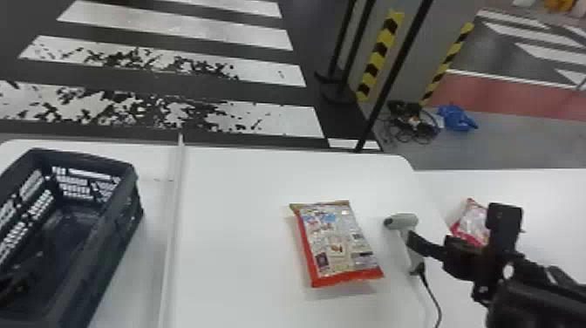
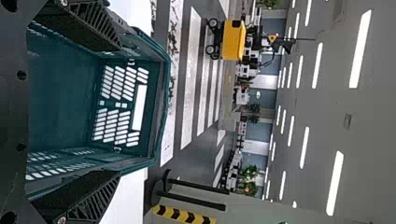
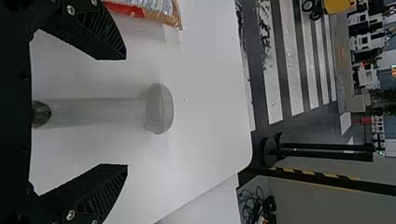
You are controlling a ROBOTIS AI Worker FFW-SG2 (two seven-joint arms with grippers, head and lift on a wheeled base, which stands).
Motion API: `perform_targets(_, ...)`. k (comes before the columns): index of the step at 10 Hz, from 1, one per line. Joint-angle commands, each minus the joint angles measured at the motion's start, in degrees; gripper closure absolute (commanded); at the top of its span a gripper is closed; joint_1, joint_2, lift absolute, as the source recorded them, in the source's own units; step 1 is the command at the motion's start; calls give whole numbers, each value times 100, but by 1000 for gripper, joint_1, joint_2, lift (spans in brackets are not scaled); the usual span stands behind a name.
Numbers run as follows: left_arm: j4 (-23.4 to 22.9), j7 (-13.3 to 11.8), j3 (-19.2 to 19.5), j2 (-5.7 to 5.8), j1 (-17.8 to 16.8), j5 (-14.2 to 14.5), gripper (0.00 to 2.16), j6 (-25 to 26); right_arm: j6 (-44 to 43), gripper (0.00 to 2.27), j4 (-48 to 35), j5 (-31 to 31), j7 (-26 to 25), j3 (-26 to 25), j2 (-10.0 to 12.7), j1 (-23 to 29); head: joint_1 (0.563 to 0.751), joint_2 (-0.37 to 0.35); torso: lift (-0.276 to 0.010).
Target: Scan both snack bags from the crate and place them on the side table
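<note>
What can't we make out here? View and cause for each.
- Scanner, right wrist view: cable end hidden by the right gripper.
- Side-table bag, head view: one side hidden by the right gripper.
- Crate, head view: cut off by the left edge.
- Larger bag, right wrist view: cut off by the top edge.

Head view: lighting bright & fairly even, table v. pale w/ little tonal detail. Bag has small glints on its wrapper & a soft, faint shadow along its near edge. Crate interior much dimmer. Scanner lit softly. L wrist view: light comes from rows of ceiling strips, blown out to plain white. R wrist view: tabletop bright, shadows weak w/ soft edges.
</note>
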Motion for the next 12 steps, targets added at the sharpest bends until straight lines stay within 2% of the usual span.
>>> perform_targets(1, 1, 0, -2, 0, 0, -1, 46, 0, 640, 113, -593, -437, 146, 208, 14, 320, 695, -258, -98)
perform_targets(3, -17, 0, -2, 9, 9, 8, 46, 0, 1256, 124, -989, -525, 647, 595, 14, 496, 695, -198, -98)
perform_targets(5, 1, 0, -2, 18, 9, 8, 46, 0, 1308, 124, -927, -287, 814, 999, 14, 461, 695, -124, -98)
perform_targets(8, 1, -9, -2, 35, 0, 16, 46, 0, 1238, 124, -391, 398, 1183, 1350, 14, 101, 695, -74, -98)
perform_targets(12, 27, -44, 7, 26, 0, 34, 46, -18, 1273, 117, 294, 1207, 1623, 1605, 14, -216, 695, -50, -98)
